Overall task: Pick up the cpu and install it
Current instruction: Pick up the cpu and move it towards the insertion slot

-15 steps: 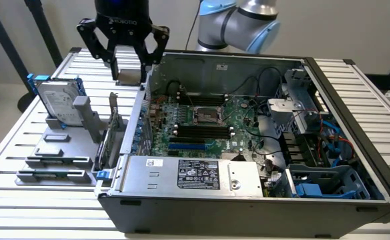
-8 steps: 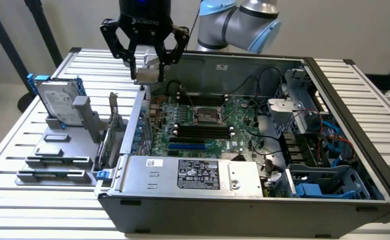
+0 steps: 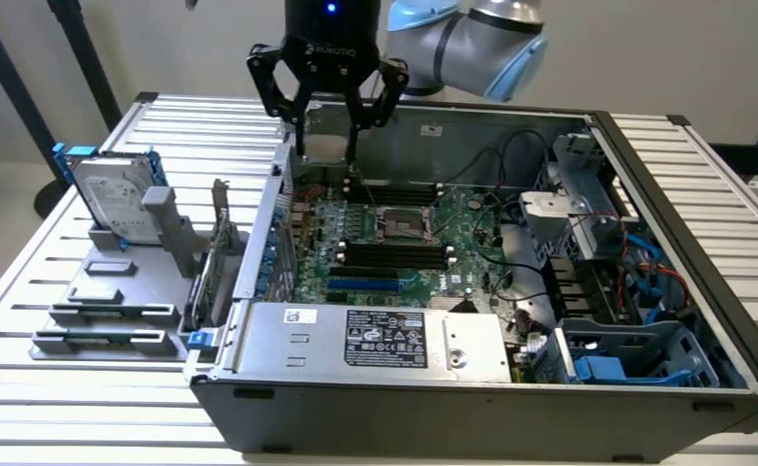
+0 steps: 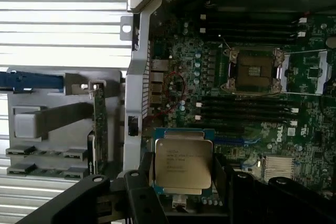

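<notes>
While the jaws clamp the cpu (image 4: 182, 163), it hangs above the motherboard (image 4: 315, 124).

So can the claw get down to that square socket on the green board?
Probably yes. The case is open on top, the socket lies bare with nothing over it, and the gripper, holding the cpu, hangs above the board.

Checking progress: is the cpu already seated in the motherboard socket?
No, the cpu is held in the pincer, away from the open, empty socket.

Soft even light falling, slatted table (image 4: 63, 19) glaring white in wrist view, computer case (image 3: 482, 413) lying dim inside.
</notes>
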### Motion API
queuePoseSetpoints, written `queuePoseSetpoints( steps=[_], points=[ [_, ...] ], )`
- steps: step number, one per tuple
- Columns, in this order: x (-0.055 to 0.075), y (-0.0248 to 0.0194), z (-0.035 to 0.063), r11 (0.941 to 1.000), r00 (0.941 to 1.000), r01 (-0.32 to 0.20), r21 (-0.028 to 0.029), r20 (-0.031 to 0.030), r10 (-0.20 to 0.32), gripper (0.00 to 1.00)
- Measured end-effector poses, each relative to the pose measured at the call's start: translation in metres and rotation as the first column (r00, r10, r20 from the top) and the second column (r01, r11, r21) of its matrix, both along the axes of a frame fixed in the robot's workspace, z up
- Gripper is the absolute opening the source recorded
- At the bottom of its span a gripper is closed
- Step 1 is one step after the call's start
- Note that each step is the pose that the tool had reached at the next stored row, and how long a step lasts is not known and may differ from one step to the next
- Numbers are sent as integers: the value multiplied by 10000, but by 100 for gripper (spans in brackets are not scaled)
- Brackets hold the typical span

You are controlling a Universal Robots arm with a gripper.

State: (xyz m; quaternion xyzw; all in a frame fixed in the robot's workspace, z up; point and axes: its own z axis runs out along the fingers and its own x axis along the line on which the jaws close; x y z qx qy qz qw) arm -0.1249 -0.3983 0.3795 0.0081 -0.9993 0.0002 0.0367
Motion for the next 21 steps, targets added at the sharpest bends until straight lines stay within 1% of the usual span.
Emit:
queuePoseSetpoints(
  steps=[12, 17, 21],
  points=[
    [541, 260, -219, 10000, 10000, 0, 1, 1, 0, 55],
    [725, 380, -309, 10000, 10000, 1, 0, 1, -1, 55],
    [841, 477, -383, 10000, 10000, 1, 1, 1, -1, 55]
  ],
)
